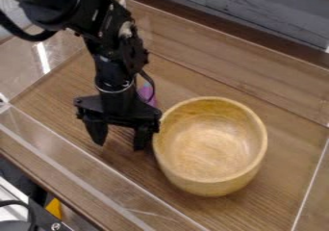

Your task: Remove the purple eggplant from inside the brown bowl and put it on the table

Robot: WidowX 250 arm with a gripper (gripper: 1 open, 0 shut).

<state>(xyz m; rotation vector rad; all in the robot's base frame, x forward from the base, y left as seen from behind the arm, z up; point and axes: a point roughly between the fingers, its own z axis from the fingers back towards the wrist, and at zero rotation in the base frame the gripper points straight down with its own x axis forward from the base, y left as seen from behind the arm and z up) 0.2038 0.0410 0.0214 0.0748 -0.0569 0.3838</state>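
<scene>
The purple eggplant [150, 94] lies on the table [257, 71] just left of the brown bowl [213, 101]. Only its upper part shows, behind the black arm. The bowl's inside is empty. My gripper [118, 131] points straight down, low over the table at the bowl's left side. It is open, its two dark fingers [96, 131] are spread wide, and nothing is held between them. Whether the fingers touch the eggplant is hidden by the hand.
Clear acrylic walls [77, 182] run along the table's front and left edges, close to the gripper. The bowl's rim stands right beside the gripper's right finger. Bare wood-grain tabletop lies behind and to the right of the bowl.
</scene>
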